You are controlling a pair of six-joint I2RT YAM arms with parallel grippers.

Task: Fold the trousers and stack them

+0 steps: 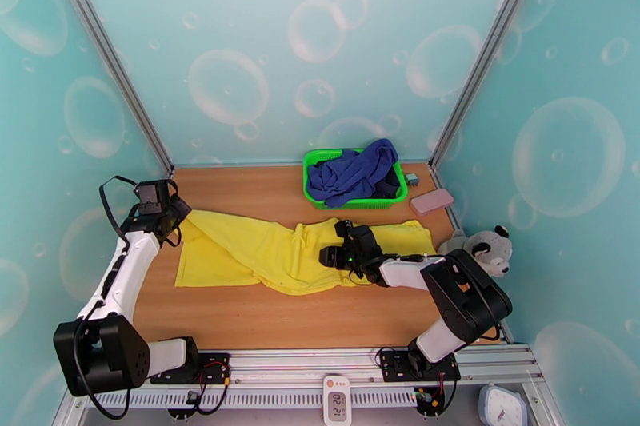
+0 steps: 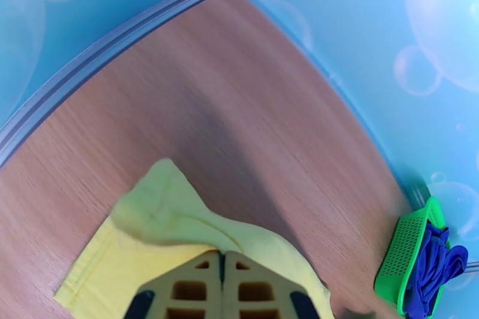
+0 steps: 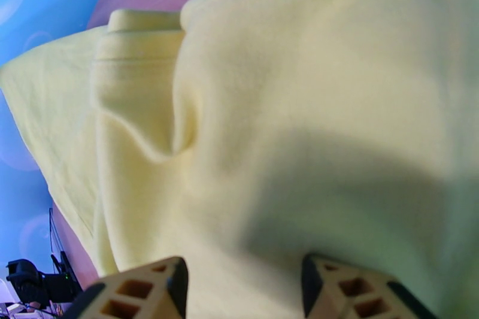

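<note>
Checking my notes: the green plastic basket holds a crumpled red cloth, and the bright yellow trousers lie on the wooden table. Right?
Not red: the top external view shows the crumpled cloth in the green plastic basket is dark blue. The bright yellow soft-fabric trousers do lie on the wooden table.

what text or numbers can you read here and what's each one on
"12" and "20", on the small white display at the near edge; tiny, so not certain
white case at the near right: nothing legible
trousers, green basket: no print seen
</note>
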